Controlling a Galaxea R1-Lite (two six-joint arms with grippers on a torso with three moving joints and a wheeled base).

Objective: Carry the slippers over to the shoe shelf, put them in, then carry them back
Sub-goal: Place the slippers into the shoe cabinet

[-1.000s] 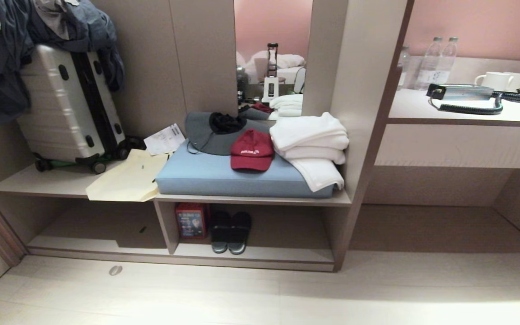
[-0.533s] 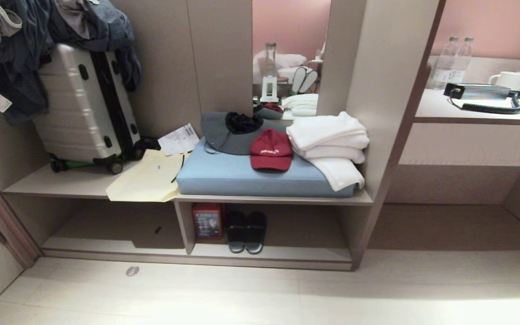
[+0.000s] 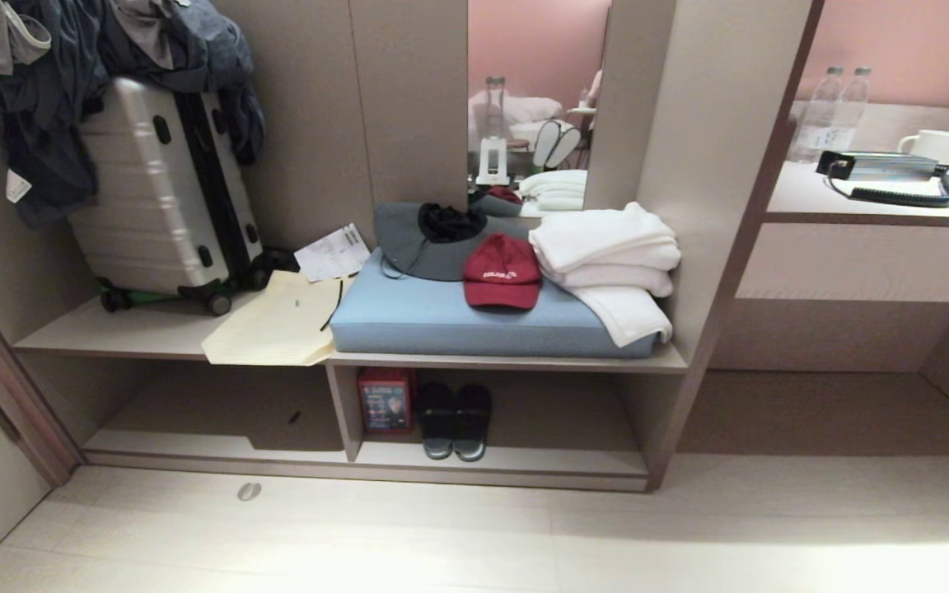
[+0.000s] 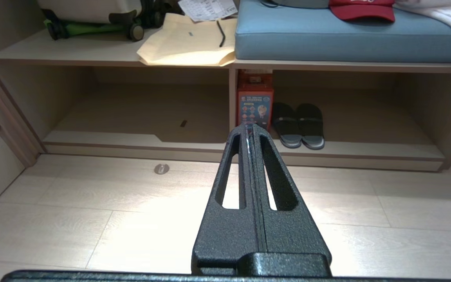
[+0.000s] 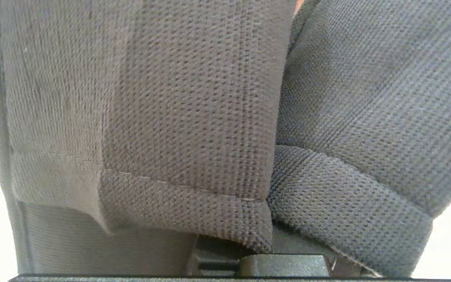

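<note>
Head view, shoe shelf [image 3: 491, 473]: I see the low open cubby under the bench, split by an upright divider; neither arm shows here.
Head view, cubby contents: a black pair of slides [image 3: 454, 420] stands side by side in the right compartment, just beside a red box [image 3: 385, 400] set against the divider.
Head view, bench top: a blue cushion [image 3: 474, 321] carries a red cap [image 3: 502, 272], a grey brimmed hat [image 3: 429, 240] and folded white towels [image 3: 606, 263]; a cream bag [image 3: 277, 325] lies beside it, and a silver suitcase [image 3: 161, 189] leans at the far left.
Left wrist view, left gripper [image 4: 249, 131]: I read the jaws as pressed together, empty, held above the pale floor [image 4: 92, 219] and pointing toward the cubby.
Left wrist view, shelf: the same black slides and red box sit straight ahead, well apart from the fingers.
Right wrist view, slippers [image 5: 194, 117]: grey-blue knit fabric fills nearly the whole frame, two pieces side by side and touching, hanging directly ahead of the camera.
Right wrist view, right gripper: the fingers are hidden behind the fabric; I take the jaws as clamped on the slippers.
</note>
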